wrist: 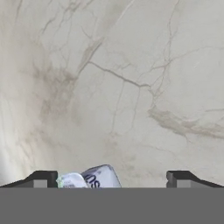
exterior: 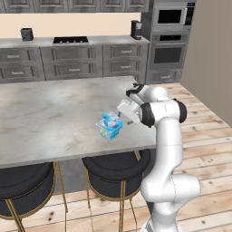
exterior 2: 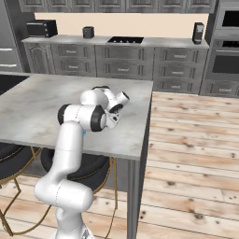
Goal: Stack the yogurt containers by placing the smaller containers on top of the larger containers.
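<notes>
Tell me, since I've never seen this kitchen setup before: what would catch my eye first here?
The white robot arm dominates, reaching over the near edge of the grey marble counter. Just beside its hand sits a bright blue-and-white yogurt stack, the small cup on the larger pack, the only colour on the stone. The gripper stands open, the yogurt showing between its tips near one.

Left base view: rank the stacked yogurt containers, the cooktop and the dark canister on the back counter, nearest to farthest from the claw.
1. Stacked yogurt containers, on the island just left of the open claw.
2. Cooktop, on the back counter, beyond the island.
3. Dark canister, farther left on the same back counter.
</notes>
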{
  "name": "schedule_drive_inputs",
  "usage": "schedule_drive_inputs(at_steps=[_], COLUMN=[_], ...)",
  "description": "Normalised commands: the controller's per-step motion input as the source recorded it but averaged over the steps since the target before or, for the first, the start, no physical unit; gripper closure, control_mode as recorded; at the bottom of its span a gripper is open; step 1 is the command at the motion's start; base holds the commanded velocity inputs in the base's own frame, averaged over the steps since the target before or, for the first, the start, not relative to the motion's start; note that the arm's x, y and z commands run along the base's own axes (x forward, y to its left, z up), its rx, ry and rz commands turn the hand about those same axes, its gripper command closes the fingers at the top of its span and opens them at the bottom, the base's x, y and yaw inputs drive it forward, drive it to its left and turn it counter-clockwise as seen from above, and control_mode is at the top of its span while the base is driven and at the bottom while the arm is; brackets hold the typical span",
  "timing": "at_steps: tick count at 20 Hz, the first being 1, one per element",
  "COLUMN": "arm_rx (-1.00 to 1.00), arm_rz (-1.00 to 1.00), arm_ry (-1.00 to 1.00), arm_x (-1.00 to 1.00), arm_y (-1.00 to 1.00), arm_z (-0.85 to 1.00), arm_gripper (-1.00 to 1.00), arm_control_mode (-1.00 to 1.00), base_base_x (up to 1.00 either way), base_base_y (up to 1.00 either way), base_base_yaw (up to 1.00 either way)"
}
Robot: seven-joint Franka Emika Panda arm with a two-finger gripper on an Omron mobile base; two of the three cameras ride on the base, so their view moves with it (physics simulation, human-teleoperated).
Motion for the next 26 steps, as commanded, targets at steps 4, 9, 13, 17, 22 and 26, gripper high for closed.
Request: schedule_drive_inputs(at_steps=[4,9,13,17,22,26], arm_rx=[0.0,0.0,0.0,0.0,0.0,0.0], arm_rz=[0.0,0.0,0.0,0.0,0.0,0.0], arm_ry=[0.02,0.01,0.0,0.01,0.04,0.03], arm_x=[-0.16,-0.04,0.0,-0.02,-0.15,-0.14], arm_y=[0.11,0.12,0.09,0.08,0.11,0.17], arm_z=[-0.03,-0.07,-0.07,-0.05,-0.07,-0.05], arm_gripper=[-1.0,-1.0,-1.0,-1.0,-1.0,-1.0], arm_control_mode=[-1.0,-1.0,-1.0,-1.0,-1.0,-1.0], base_base_x=[0.0,0.0,0.0,0.0,0.0,0.0], base_base_y=[0.0,0.0,0.0,0.0,0.0,0.0], base_base_yaw=[0.0,0.0,0.0,0.0,0.0,0.0])
